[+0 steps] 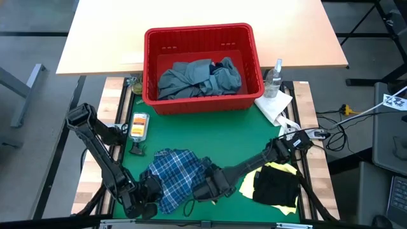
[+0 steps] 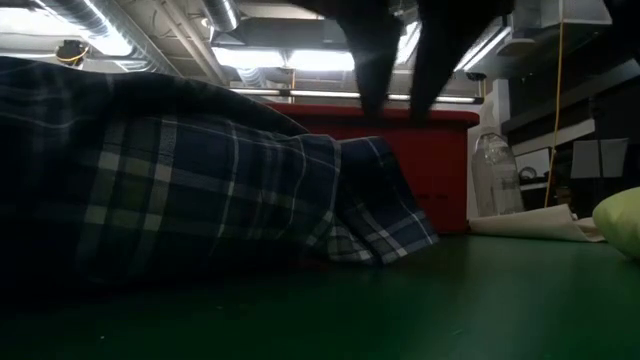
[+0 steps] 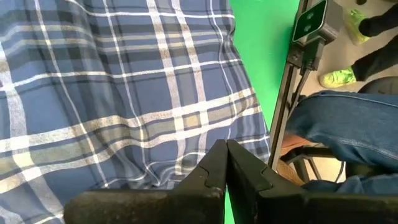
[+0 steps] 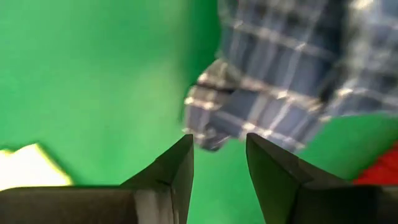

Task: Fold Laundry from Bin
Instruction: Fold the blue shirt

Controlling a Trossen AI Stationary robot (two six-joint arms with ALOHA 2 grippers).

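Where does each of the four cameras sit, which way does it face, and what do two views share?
High: above the table, looking down on bin, shirt, both arms.
Low: at tabletop height, facing the bin across the mat; dark fingers hang overhead.
Left wrist: behind the shut left end effector, over the shirt.
Right wrist: behind the open right end effector, facing the shirt's edge.
All four show the shirt.

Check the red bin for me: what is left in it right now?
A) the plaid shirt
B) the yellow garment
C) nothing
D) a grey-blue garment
D: in the high view a crumpled grey-blue garment lies in the red bin, while the plaid shirt is out on the green mat.
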